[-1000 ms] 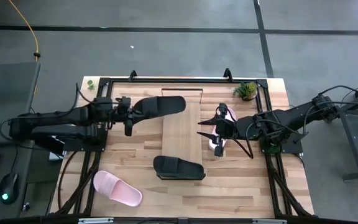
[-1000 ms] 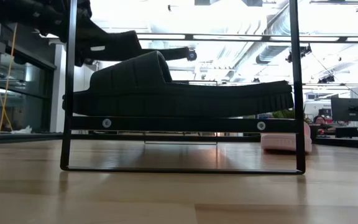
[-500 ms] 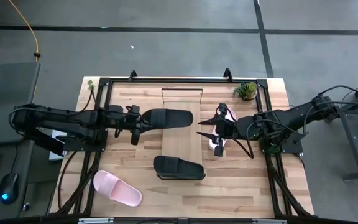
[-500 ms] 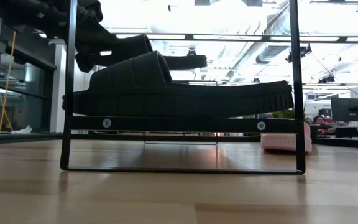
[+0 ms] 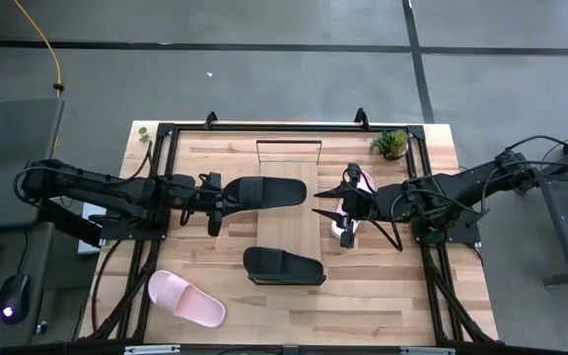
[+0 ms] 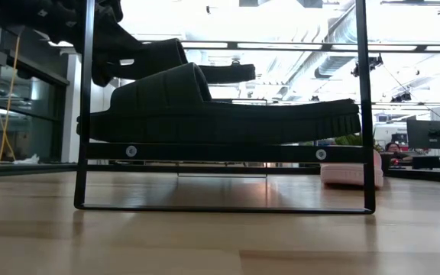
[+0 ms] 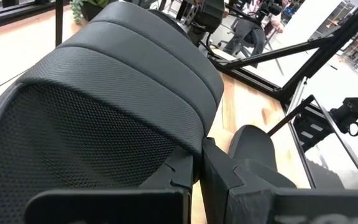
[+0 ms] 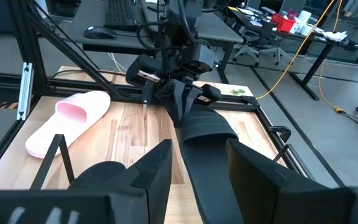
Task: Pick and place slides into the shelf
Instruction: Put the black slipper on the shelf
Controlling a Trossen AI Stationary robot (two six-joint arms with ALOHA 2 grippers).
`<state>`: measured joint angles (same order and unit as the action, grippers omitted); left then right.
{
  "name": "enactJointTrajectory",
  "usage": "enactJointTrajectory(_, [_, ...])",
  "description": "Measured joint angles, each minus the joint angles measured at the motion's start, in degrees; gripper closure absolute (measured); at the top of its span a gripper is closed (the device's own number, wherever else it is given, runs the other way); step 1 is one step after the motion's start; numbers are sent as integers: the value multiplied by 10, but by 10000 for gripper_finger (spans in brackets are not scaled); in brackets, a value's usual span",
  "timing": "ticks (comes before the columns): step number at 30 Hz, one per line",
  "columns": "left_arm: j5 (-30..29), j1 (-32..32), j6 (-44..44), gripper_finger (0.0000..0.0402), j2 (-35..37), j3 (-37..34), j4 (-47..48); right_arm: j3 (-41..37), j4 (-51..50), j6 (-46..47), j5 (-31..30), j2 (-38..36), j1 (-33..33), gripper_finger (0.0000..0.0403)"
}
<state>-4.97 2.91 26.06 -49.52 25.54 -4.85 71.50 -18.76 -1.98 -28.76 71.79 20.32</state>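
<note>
My left gripper [image 5: 221, 195] is shut on a black slide [image 5: 266, 190] and holds it over the far half of the shelf [image 5: 289, 229], a light-wood board with a black wire frame [image 6: 86, 114]. A second black slide [image 5: 284, 266] lies with its sole on the shelf's near end. One pink slide [image 5: 185, 298] lies on the table at the near left. Another pink slide [image 5: 365, 179] lies on the table to the right of the shelf. My right gripper [image 5: 331, 205] hovers open above that slide, with nothing between its fingers [image 8: 160, 168]. My left gripper pinches the held black slide between its two shut fingers [image 7: 188, 177], at the slide's end toward the table's left, at the edge of the strap [image 7: 185, 149]. The fingers come almost level from the table's left, along the slide. The slide hangs about level, clear of the shelf.
A small potted plant [image 5: 392, 143] stands at the table's far right corner. Black frame rails [image 5: 166, 133] run around the table's edges. Bare tabletop lies between the shelf and the near-left pink slide.
My left gripper, still shut on the black slide, has swung toward the table's near edge and a little to the right. The slide has come from the shelf's far left corner to lie crosswise over the board, slightly lower.
</note>
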Motion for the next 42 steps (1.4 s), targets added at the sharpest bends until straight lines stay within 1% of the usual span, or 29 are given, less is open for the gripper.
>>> enactJointTrajectory(14, [-5,0,15,399,-13,0,1,0,0,0,0,0,-4,260])
enactJointTrajectory(24, [9,-8,18,399,-74,0,-59,0,0,0,0,0,-4,260])
enactJointTrajectory(27, [25,-8,18,399,-85,0,-85,0,-1,5,0,0,-4,260])
enactJointTrajectory(31, [42,-8,20,399,-88,0,-87,0,-1,5,0,0,-4,260])
enactJointTrajectory(36, [47,-9,29,399,-88,0,-85,0,-1,5,0,0,-4,260])
enactJointTrajectory(42, [47,-31,29,399,-88,0,-87,0,-1,6,0,0,-4,260])
